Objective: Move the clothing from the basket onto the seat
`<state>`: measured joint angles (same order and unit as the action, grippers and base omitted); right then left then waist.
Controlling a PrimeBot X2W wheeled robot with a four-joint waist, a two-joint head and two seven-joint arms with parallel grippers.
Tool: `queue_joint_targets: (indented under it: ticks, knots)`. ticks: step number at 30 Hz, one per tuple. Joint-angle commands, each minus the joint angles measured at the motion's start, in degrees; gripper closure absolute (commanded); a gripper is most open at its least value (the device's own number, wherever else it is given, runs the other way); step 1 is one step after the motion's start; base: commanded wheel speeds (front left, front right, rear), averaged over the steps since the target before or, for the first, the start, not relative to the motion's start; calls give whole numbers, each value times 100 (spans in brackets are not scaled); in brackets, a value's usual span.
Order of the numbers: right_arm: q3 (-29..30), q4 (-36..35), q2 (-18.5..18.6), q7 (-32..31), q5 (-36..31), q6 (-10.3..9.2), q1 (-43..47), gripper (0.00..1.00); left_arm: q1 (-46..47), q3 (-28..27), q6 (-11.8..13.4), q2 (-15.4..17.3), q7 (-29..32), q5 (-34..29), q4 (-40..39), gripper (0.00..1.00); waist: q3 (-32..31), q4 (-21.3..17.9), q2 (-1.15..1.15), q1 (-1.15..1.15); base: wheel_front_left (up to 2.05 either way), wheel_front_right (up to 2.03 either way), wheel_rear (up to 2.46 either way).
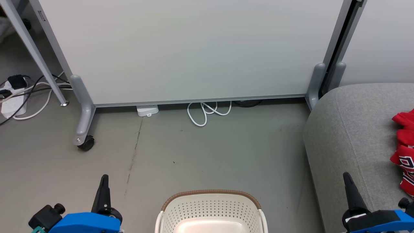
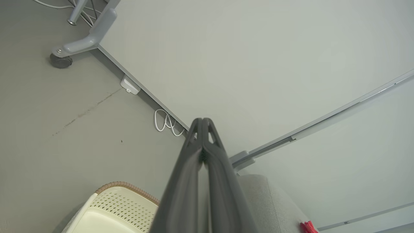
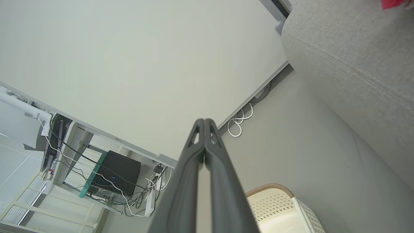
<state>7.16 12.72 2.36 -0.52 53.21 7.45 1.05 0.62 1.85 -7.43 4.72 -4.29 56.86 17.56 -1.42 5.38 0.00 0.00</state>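
On the grey seat (image 1: pixel 349 129) at our right lies the red clothing (image 1: pixel 404 152); the cream basket (image 1: pixel 210 207) sits on the floor (image 1: pixel 226 152) before us. Our left gripper (image 2: pixel 202 121) and right gripper (image 3: pixel 204 120) are both pressed closed, holding nothing.

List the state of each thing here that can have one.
left gripper, shut, holding nothing.
right gripper, shut, holding nothing.
laundry basket, upright on the floor, no clothing in the part that shows.
red clothing, crumpled on the grey sofa, outside the laundry basket.
white cable, loosely coiled on the floor.
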Motion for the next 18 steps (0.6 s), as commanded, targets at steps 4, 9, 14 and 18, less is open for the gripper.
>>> queue_joint_targets:
  ticks: [4, 9, 14, 18]
  knots:
    - [-8, -32, 47, -57, 327, 4, -187, 100, 200, -91, -4, -4, 76, 299, -105, 100, 8, -25, 0, 0, 0, 0, 0]
    - [-13, -17, 50, -105, 653, 4, -247, 100, 243, -151, -4, -14, 164, 603, -130, 100, 18, -60, 0, 0, 0, 0, 0]
    - [-18, -4, 52, -153, 966, 4, -290, 100, 281, -214, -5, -21, 241, 892, -152, 100, 29, -95, 0, 0, 0, 0, 0]
    - [-22, 6, 54, -188, 1209, 4, -331, 100, 296, -257, -5, -29, 306, 1116, -171, 100, 37, -123, 0, 0, 0, 0, 0]
